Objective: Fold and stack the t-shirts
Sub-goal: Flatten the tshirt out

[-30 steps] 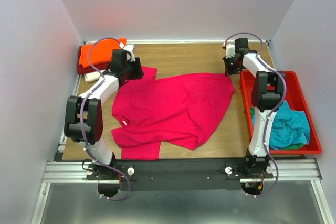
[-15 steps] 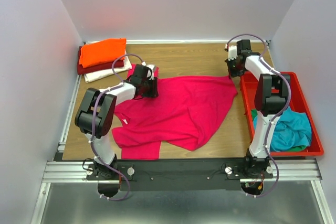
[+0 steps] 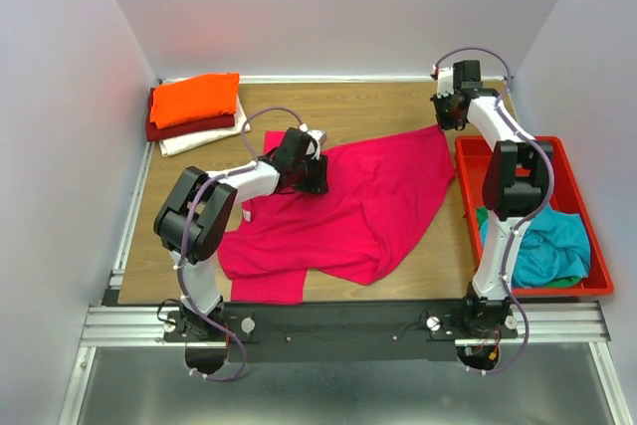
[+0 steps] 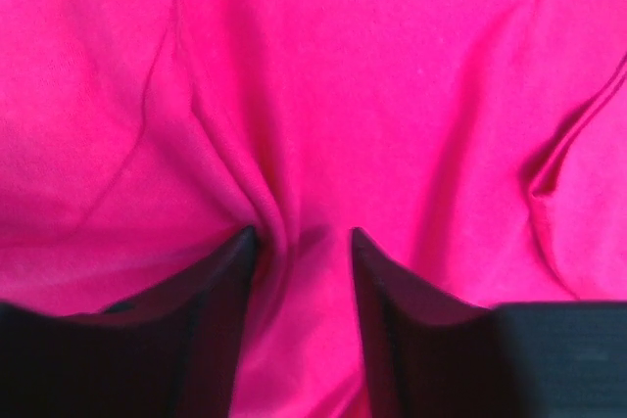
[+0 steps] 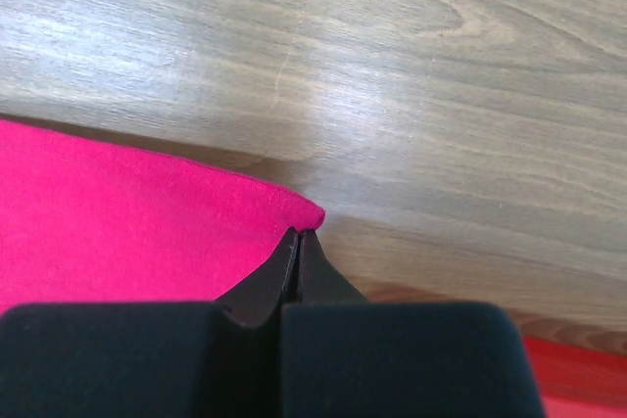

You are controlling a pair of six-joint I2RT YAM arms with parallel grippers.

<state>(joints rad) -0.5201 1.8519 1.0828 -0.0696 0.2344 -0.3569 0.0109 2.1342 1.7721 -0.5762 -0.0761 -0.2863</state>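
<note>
One pink-red t-shirt [image 3: 368, 206], left gripper [image 4: 299, 242] opening over a ridge, right gripper [image 5: 299, 240] clamped on its 1 o'clock corner, three stacked t-shirts [image 3: 195, 99] at 10 o'clock, red tray [image 3: 572, 161] at 3 o'clock

Just a wooden table [image 3: 368, 106], light grain. Big pink-red shirt [image 3: 358, 206] sprawled over the middle, rumpled, left side folded over itself, one corner reaching to the far right. Folded stack [image 3: 194, 111] parked in the far left corner: orange on top, dark red under, cream at the bottom on the wood. Red tray [image 3: 562, 171] along the right edge, just beside the shirt.
</note>
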